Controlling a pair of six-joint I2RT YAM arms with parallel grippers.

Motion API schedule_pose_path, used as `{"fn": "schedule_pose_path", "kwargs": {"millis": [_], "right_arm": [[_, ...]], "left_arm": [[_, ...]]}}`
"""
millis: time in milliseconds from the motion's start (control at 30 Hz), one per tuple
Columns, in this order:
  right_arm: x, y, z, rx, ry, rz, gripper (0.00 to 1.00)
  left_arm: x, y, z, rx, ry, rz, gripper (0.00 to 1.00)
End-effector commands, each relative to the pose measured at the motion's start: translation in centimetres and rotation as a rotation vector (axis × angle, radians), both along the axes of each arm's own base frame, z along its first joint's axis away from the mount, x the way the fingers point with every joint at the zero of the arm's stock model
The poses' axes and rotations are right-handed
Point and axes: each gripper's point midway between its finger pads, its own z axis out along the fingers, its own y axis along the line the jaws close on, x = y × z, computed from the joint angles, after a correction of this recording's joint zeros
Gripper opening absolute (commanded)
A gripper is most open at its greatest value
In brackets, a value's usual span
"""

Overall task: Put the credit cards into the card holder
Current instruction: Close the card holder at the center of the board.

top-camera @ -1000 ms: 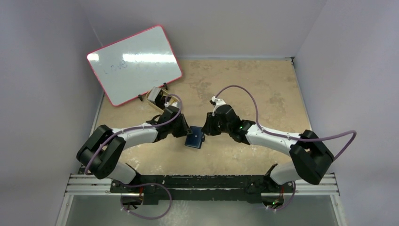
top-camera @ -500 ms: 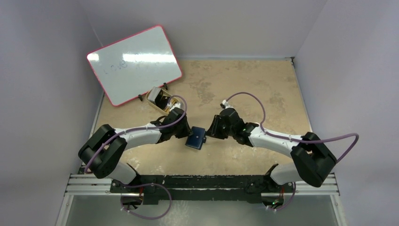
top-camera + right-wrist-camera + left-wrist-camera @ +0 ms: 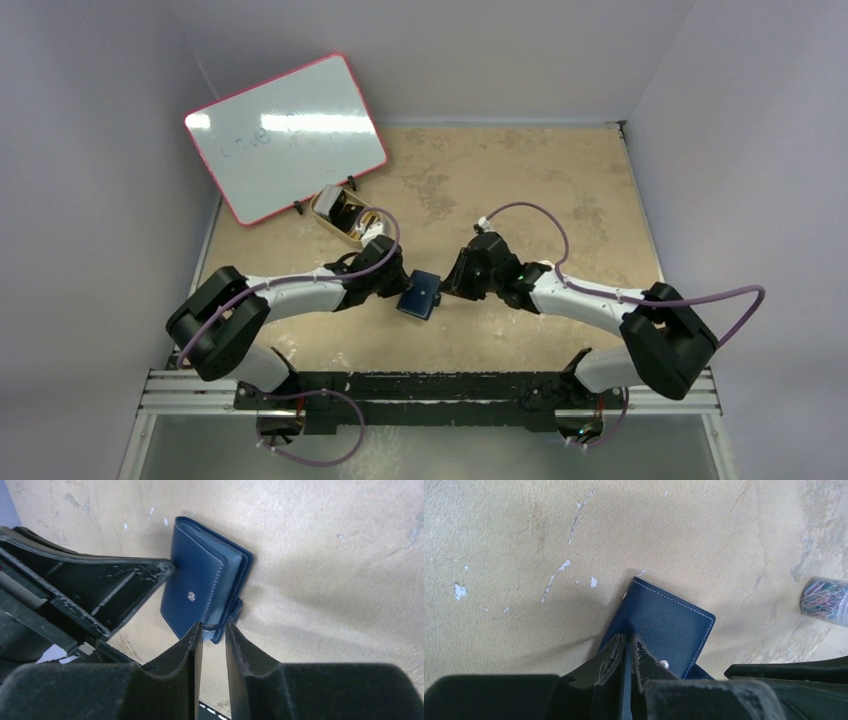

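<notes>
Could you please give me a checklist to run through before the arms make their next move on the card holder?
1. Card holder lies on the table between both grippers: ok.
2. Card holder open for loading: not ok, it is folded shut.
3. Left gripper has hold of the holder: cannot tell. Its jaws are together at the holder's near edge, but a pinched flap does not show.
4. Right gripper has hold of the holder: cannot tell. Its jaws stand narrowly apart astride the corner tab, but whether they clamp it does not show.
5. Credit cards located: cannot tell, none shows loose in any view.
</notes>
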Motion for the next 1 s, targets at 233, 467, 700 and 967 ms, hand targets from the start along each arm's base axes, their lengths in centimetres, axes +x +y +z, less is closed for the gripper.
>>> {"fn": "schedule_pose_path", "kwargs": {"millis": [233, 467, 700, 967], "right_arm": [[-0.7, -0.5, 1.0, 0.046, 0.0, -0.024, 0.26], [-1.2, 0.3, 1.0, 0.079, -0.006, 0.037, 0.19], [-1.8, 0.2, 0.1, 0.071, 0.031, 0.049, 0.19], [-1.2, 1.0, -0.7, 0.062, 0.043, 0.067, 0.19]], "left_arm": [[0.5, -1.1, 4.5, -0.132, -0.079, 0.035, 0.15], [-2.1, -3.0, 4.2, -0.236, -0.012, -0.025, 0.08], [-3.5, -3.2, 1.8, -0.189, 0.021, -0.04, 0.0], [-3.5, -2.7, 0.2, -0.131, 0.021, -0.03, 0.0]]}}
